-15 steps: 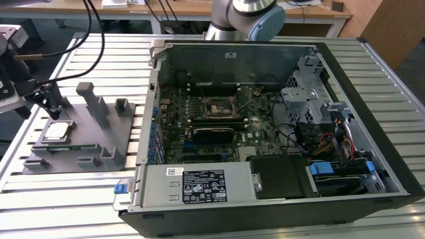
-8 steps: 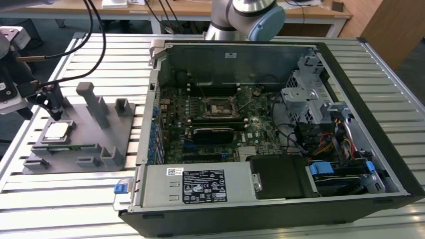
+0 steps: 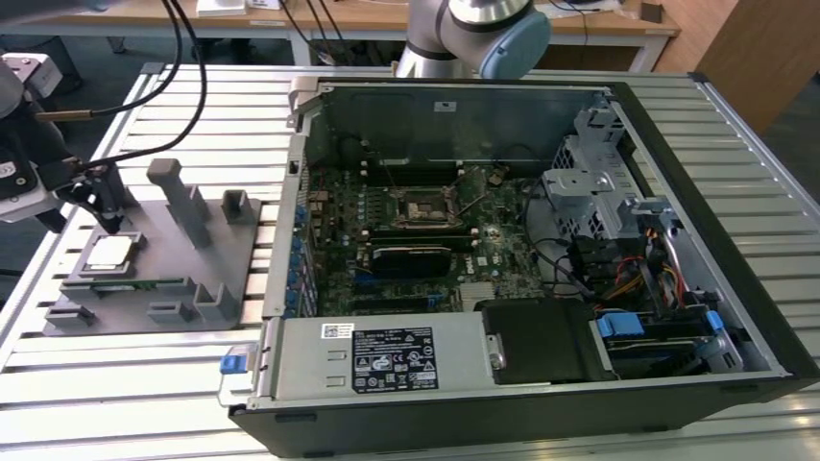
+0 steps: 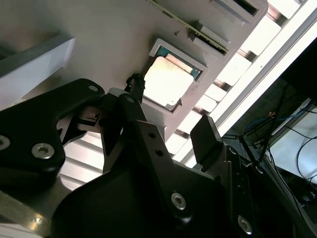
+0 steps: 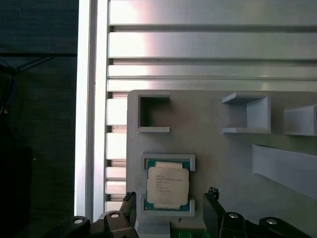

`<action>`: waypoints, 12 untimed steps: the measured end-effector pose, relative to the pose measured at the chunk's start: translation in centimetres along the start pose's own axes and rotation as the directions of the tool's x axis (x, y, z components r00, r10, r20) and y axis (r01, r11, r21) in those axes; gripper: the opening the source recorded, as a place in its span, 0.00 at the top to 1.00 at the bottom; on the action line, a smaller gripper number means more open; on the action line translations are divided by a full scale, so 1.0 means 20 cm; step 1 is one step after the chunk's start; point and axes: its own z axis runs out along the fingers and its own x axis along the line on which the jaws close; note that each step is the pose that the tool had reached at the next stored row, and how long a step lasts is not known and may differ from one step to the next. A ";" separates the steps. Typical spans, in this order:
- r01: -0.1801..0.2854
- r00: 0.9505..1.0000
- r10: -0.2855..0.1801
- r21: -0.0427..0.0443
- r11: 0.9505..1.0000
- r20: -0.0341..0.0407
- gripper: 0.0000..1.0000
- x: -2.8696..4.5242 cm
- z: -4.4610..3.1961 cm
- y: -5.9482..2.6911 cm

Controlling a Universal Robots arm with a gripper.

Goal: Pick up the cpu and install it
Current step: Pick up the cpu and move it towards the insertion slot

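Showing the gripper [image 3: 103, 213] poised just above the cpu [image 3: 109, 253], with jaws spread apart and clamped on nothing. Locating the cpu flat in a square recess of the grey fixture block [image 3: 192, 252], at the exterior view's left, well apart from the open computer case [image 3: 539, 250]. Straddling the chip on two sides in the first wrist view. Judging the risks: descending off-centre and striking the recess wall with a fingertip; closing unevenly and tipping the chip; pinching only its thin rim and slipping.

Silver-topped cpu [image 5: 168, 185] with pale teal rim; matte grey tray [image 5: 223, 163]; silvery surface [image 5: 208, 44], striped by parallel slats; green motherboard [image 3: 500, 245]; black case [image 3: 717, 192]; blue tab [image 3: 232, 363].
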 end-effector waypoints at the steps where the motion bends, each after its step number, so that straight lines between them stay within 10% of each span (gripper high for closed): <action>1: 0.000 1.000 0.000 0.000 1.000 0.000 0.35 0.000 0.002 0.000; 12: 0.000 1.000 0.000 0.000 1.000 0.000 0.35 -0.003 0.023 -0.001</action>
